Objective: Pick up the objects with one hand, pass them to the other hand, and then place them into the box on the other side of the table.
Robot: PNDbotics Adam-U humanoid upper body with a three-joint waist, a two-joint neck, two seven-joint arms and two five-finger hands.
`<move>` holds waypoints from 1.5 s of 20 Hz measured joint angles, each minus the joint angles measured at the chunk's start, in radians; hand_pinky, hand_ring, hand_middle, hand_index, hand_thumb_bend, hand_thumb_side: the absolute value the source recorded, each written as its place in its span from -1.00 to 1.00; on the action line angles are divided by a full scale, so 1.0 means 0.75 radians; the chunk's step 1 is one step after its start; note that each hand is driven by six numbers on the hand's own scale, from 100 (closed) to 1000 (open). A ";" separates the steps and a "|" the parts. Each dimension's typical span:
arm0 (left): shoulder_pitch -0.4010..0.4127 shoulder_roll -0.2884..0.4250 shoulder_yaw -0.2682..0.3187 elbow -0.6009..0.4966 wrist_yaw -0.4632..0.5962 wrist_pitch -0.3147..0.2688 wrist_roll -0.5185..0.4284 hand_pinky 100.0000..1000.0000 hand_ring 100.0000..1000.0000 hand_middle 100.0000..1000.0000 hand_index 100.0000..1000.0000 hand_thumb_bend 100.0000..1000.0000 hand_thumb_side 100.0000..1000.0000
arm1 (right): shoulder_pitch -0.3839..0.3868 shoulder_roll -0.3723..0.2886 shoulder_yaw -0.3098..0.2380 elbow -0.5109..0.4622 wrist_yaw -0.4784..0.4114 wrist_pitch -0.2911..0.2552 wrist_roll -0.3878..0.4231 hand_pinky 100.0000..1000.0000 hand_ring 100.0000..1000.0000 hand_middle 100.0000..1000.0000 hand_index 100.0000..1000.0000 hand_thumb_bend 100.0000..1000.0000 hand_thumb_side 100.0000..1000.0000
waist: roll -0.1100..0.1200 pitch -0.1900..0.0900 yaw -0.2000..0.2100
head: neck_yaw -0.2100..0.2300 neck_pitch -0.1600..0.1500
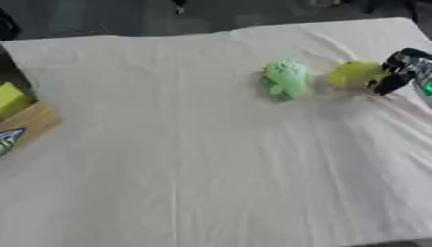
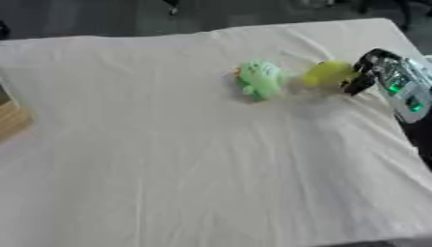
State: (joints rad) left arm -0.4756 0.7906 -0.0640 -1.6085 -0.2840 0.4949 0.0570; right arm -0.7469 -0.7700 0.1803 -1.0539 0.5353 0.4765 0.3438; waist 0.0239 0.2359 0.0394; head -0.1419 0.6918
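Left eye view: everything placed relative to the green plush toy, left to right.
Box [image 1: 30, 123]: one, light brown, flat-sided and looking like cardboard, at the worktop's left edge, well apart to the left of the plush toy; a yellow-green block [image 1: 12, 98] sits at its top and a blue-and-white scrap [image 1: 7, 140] shows at its near side.
Worktop [image 1: 194, 159]: one, covered in a pale off-white cloth with soft creases and long fold lines.
Green plush toy [image 1: 287, 78]: one, pale green, soft and rounded, lumpy in outline, lying on the cloth in the far right part.
Yellow-green object [image 1: 354, 73]: one, smooth, rounded, just right of the plush toy, details blurred.
Right hand [image 2: 363, 77]: black fingers with silver and green-lit parts behind, at the yellow-green object's right side; cannot tell whether the fingers are spread or closed on it.
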 measured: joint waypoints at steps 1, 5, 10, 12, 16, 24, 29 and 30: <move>0.000 0.000 0.000 0.000 0.000 0.000 0.000 0.10 0.35 0.18 0.56 -0.89 -0.02 | 0.000 0.000 0.000 0.000 0.000 -0.001 0.004 0.69 0.35 -0.06 0.00 -1.00 -1.00 | 0.000 0.000 0.000 | 0.000 0.000; 0.002 0.000 0.001 0.001 0.000 0.001 0.002 0.09 0.34 0.18 0.55 -0.90 -0.02 | 0.006 -0.004 0.004 -0.007 0.008 -0.008 0.033 0.70 0.36 -0.06 0.00 -0.97 -1.00 | 0.000 0.000 -0.001 | 0.000 0.000; 0.002 0.000 0.005 0.006 0.000 0.000 0.005 0.09 0.34 0.17 0.55 -0.89 -0.02 | 0.011 -0.012 0.010 -0.016 0.037 -0.018 0.100 0.72 0.44 0.14 0.20 -0.69 -1.00 | -0.001 0.000 -0.001 | 0.004 0.000; 0.002 0.000 0.007 0.008 0.000 0.000 0.005 0.09 0.34 0.17 0.55 -0.90 -0.02 | 0.011 -0.012 0.017 -0.016 0.055 -0.024 0.154 0.74 0.51 0.32 0.36 -0.47 -1.00 | -0.001 0.000 -0.001 | 0.004 0.000; 0.003 0.000 0.008 0.008 0.000 -0.001 0.008 0.09 0.34 0.18 0.55 -0.89 -0.02 | 0.012 -0.013 0.020 -0.015 0.116 -0.040 0.269 0.81 0.65 0.61 0.65 -0.12 -0.99 | -0.001 0.000 0.000 | 0.006 0.000; 0.007 0.000 0.009 0.009 0.000 0.003 0.012 0.09 0.34 0.17 0.55 -0.90 -0.02 | 0.002 -0.026 0.006 -0.022 0.226 -0.080 0.415 0.85 0.72 0.70 0.76 -0.04 -1.00 | -0.005 -0.001 0.001 | 0.010 0.001; 0.010 0.000 0.014 0.012 0.000 0.003 0.012 0.09 0.34 0.17 0.55 -0.90 -0.02 | -0.012 -0.031 0.000 -0.040 0.255 -0.091 0.442 0.86 0.72 0.69 0.77 -0.04 -1.00 | -0.005 -0.001 0.001 | 0.010 0.001; 0.011 0.000 0.015 0.014 0.000 0.003 0.012 0.09 0.34 0.17 0.55 -0.90 -0.02 | -0.014 -0.034 0.000 -0.045 0.257 -0.094 0.444 0.85 0.72 0.69 0.77 -0.04 -1.00 | -0.006 -0.001 0.001 | 0.010 0.001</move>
State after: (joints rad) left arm -0.4677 0.7906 -0.0529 -1.5976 -0.2842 0.4974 0.0663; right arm -0.7577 -0.7956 0.1800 -1.0874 0.7284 0.4063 0.6771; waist 0.0195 0.2351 0.0403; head -0.1342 0.6927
